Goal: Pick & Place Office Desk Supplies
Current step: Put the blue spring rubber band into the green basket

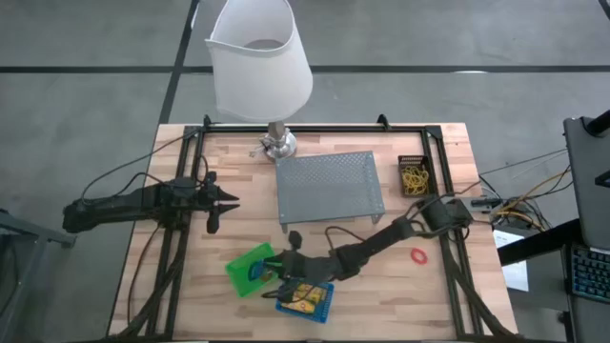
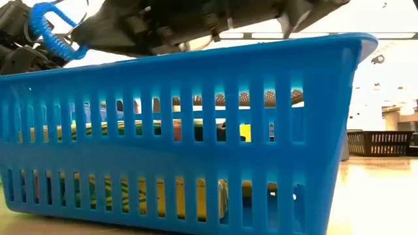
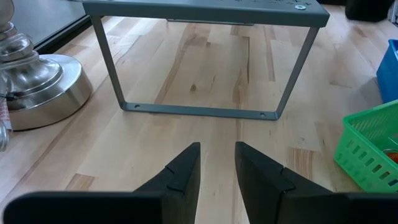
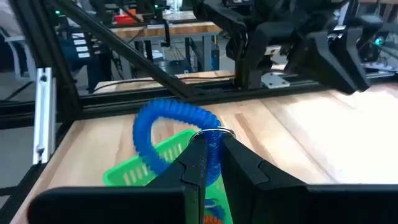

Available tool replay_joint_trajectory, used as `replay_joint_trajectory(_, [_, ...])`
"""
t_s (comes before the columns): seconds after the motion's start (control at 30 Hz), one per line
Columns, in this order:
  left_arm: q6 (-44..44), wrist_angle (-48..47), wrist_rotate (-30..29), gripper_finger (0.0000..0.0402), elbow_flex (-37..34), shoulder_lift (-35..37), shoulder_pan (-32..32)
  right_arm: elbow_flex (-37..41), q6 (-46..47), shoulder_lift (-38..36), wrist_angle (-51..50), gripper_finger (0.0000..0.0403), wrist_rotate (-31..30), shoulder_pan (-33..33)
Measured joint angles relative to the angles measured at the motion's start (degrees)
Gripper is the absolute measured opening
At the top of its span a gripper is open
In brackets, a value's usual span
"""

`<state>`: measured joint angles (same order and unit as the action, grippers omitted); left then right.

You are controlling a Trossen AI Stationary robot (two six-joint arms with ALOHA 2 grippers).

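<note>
My right gripper (image 1: 276, 276) reaches from the table's right to above the green bin (image 1: 246, 270) near the front edge, shut on a blue coiled loop (image 4: 168, 121) with a metal ring. That loop also shows in the low view (image 2: 49, 32), above the blue bin (image 2: 196, 130). The blue bin (image 1: 307, 303) holds yellow sticks (image 1: 303, 293). A red loop (image 1: 418, 255) lies flat on the table at the right. The black bin (image 1: 416, 177) holds yellow rubber bands. My left gripper (image 1: 229, 202) waits at the left, slightly open, touching nothing. My right gripper (image 4: 210, 146) pinches the blue loop between its two fingers at the stretch of coil beside the metal ring (image 4: 214, 142). The fingers come in nearly level from the table's right. The loop is lifted clear and curls out past the fingertips over the green bin (image 4: 140, 165).
The large grey mesh tray (image 1: 329, 188) stands mid-table on its legs, with the lamp base (image 1: 278, 145) and white shade (image 1: 259, 57) behind it. Black frame rails run along the table's left, right and far edges. Bare wood lies between the left gripper (image 3: 217, 155) and the tray.
</note>
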<state>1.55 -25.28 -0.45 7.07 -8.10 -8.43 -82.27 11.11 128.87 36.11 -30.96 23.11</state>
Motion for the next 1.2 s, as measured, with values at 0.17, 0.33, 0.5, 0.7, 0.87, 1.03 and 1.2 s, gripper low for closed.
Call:
replay_joint_trajectory(0.17, [0.0,0.0,0.0,0.0106,0.0,0.0,0.0,-8.6,6.0,5.2,-12.6,0.0034,0.0,-1.0])
replay_joint_trajectory(0.33, [0.0,0.0,0.0,0.0106,0.0,0.0,0.0,-18.8,11.4,7.9,-31.8,0.0034,-0.4,-1.7])
replay_joint_trajectory(0.5, [0.0,0.0,0.0,0.0106,0.0,0.0,0.0,-26.2,14.3,9.1,-45.8,0.0034,-0.4,-1.9])
replay_joint_trajectory(0.7, [0.0,0.0,0.0,0.0106,0.0,0.0,0.0,-31.2,18.8,12.2,-52.8,0.0034,3.1,-2.2])
replay_joint_trajectory(0.87, [0.0,0.0,0.0,0.0106,0.0,0.0,0.0,-31.0,21.5,12.6,-52.8,0.0034,4.3,-2.5])
replay_joint_trajectory(1.03, [0.0,0.0,0.0,0.0106,0.0,0.0,0.0,-30.8,21.9,12.6,-53.3,0.0034,4.5,-2.5])
replay_joint_trajectory(1.2, [0.0,0.0,0.0,0.0106,0.0,0.0,0.0,-30.8,21.9,12.6,-53.1,0.0034,4.5,-2.5])
